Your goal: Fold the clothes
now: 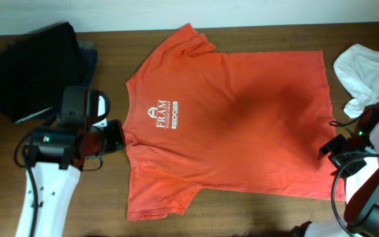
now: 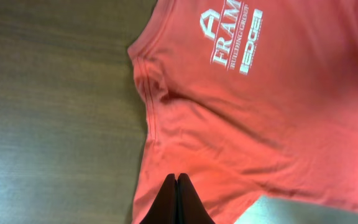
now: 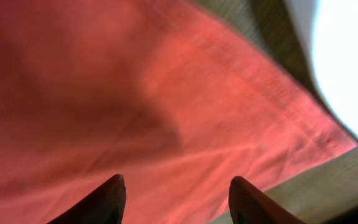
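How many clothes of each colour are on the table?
Orange T-shirt: 1
White shirt: 1
Black garment: 1
Navy garment: 1 (only its edge shows beside the black one)
Total: 4

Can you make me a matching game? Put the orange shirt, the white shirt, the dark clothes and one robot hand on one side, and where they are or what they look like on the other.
Things:
1. orange T-shirt
2. white shirt
3. dark clothes
4. right gripper

Places or states:
A. crumpled at the far right
B. fingers apart, over the orange hem
C. spread flat in the middle, logo up
D. piled at the far left

Pairs: 1-C, 2-A, 3-D, 4-B
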{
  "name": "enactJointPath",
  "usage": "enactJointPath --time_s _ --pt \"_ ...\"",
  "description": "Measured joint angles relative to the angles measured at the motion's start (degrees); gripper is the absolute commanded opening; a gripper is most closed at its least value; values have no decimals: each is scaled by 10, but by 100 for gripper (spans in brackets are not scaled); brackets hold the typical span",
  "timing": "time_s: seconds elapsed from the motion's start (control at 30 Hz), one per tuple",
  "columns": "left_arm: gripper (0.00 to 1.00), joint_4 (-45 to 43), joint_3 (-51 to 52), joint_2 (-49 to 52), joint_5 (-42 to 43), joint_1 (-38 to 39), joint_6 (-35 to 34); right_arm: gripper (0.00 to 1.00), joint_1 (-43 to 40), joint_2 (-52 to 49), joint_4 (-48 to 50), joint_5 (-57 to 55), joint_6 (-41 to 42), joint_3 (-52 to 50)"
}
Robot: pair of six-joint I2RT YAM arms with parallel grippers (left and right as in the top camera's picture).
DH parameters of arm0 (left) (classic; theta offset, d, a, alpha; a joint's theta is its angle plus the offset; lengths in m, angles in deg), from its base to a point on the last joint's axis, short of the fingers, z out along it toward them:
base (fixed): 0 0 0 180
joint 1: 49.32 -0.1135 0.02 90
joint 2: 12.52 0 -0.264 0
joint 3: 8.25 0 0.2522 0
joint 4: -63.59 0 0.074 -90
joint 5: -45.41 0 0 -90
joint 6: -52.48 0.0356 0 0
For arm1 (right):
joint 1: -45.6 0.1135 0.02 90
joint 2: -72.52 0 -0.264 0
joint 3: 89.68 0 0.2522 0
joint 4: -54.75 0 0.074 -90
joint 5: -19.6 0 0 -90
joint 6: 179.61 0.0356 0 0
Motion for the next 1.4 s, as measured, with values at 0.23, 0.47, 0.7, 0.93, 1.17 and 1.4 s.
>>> enactJointPath --time_s 0.23,0.47,0.7,0.93,1.17,1.4 --pt "2 -103 156 0 2 0 -20 56 -22 0 22 -94 56 -43" --pt "3 -110 156 0 -37 -1 -21 54 -35 8 91 -138 123 -101" --pt "4 -116 163 0 -41 -7 -22 51 -98 85 112 -65 73 -126" --pt "7 -122 163 0 -41 -7 -27 52 -98 127 150 -64 72 -202" --pt "14 -121 163 0 -42 -7 -30 10 -98 129 191 -70 92 -224" --pt "20 -99 163 0 -10 -24 -35 4 -98 129 195 -72 102 -225"
